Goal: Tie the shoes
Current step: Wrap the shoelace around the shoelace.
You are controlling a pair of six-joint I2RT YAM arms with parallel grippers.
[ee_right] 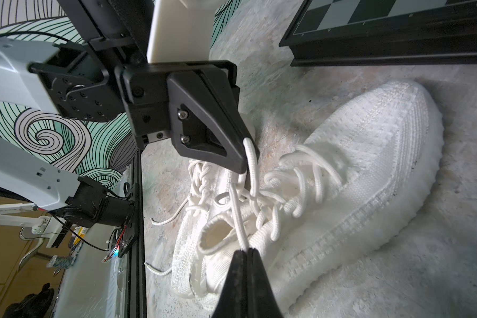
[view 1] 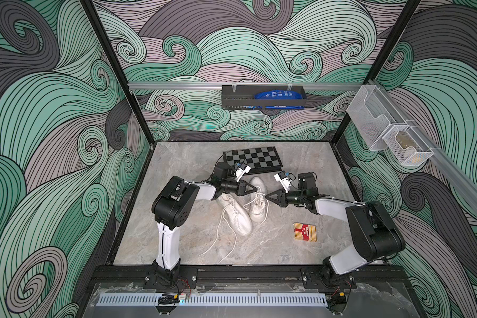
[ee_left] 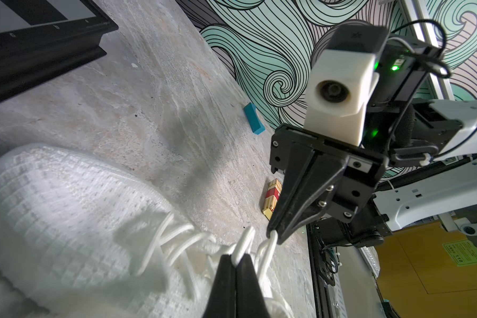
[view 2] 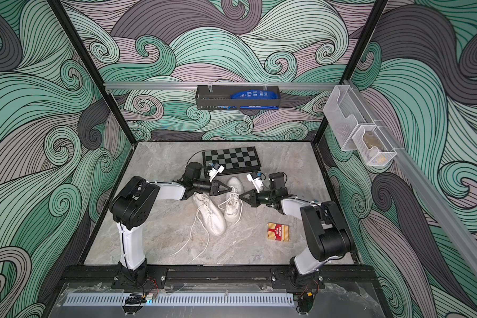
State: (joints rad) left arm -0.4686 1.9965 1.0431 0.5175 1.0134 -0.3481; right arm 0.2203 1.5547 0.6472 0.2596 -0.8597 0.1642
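The shoe (view 1: pixel 257 209) on the right sits right between the two grippers, just under their tips. The left gripper (view 1: pixel 255 189) and right gripper (view 1: pixel 267 196) are each clamped tight on one of its laces (ee_right: pixel 238 220).

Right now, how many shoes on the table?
2. One shoe lies between the left claw and right claw, each shut on its laces; the other shoe touches it on the robot's left, laces loose. None looks hidden.

On my feed the only thing I can read is "110", on a green sticker (ee_left: pixel 466 252) in the left wrist view. The box (view 1: pixel 305 232) on the worktop (view 1: pixel 182 165) has white lettering on red. The blue pack (view 1: pixel 278 95) in the tray (view 1: pixel 237 103) has white print. Both are too small to read.
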